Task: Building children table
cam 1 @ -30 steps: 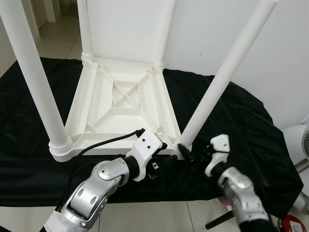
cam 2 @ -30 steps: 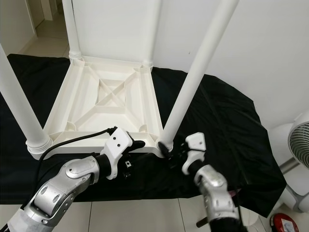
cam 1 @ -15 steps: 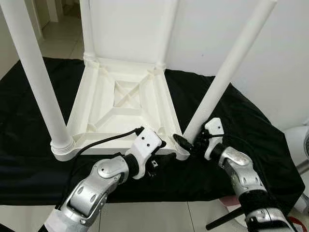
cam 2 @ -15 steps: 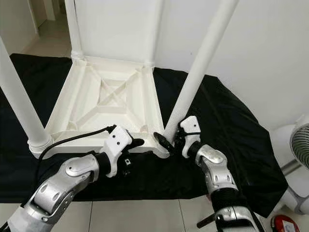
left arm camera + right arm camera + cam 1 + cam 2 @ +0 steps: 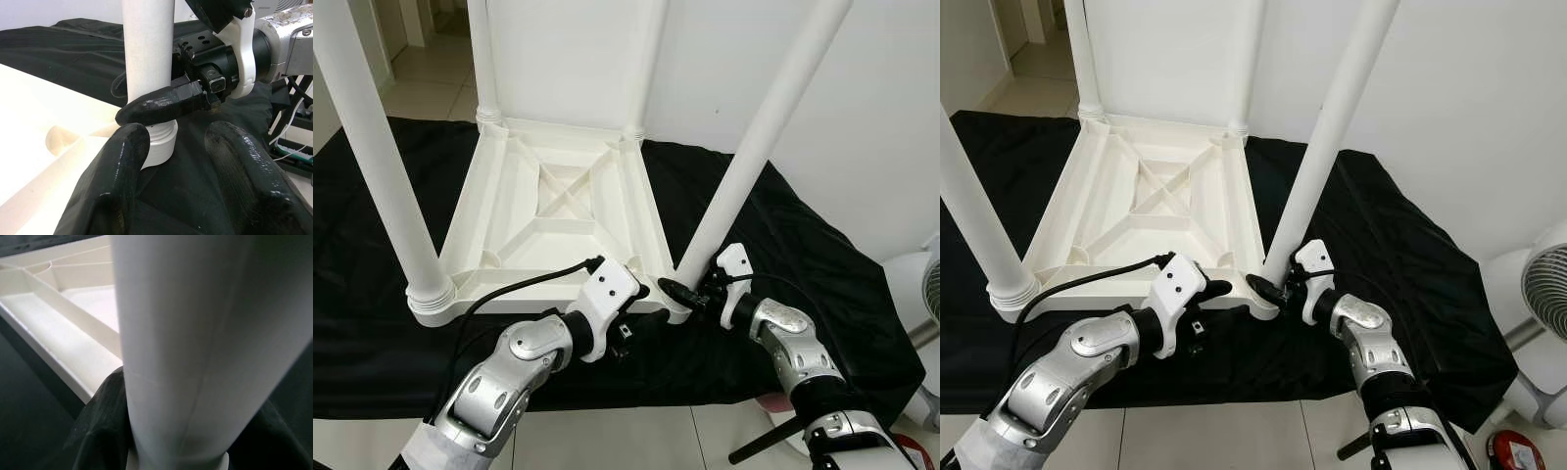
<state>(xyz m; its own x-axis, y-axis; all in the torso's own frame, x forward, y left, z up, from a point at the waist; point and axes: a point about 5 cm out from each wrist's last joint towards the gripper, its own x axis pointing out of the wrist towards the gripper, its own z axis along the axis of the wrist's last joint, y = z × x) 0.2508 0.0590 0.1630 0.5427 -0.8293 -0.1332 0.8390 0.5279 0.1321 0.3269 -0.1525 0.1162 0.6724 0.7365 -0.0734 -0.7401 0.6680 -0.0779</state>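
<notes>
Left eye view: a white children's table (image 5: 553, 201) lies upside down on a black cloth (image 5: 803, 245), its four legs standing up from the corner sockets of its ribbed underside. The right claw (image 5: 690, 294) is clamped around the near right leg (image 5: 744, 176) just above its socket, one black finger (image 5: 166, 105) crossing the leg's front. The left claw (image 5: 176, 161) sits beside the same corner, fingers apart, holding nothing. A white fan (image 5: 1542, 299) stands at the right edge.

Smooth matt white plastic table (image 5: 553, 201); matt black cloth (image 5: 803, 255); glossy tiled floor (image 5: 607, 436); rubbery black fingers (image 5: 122, 161)
</notes>
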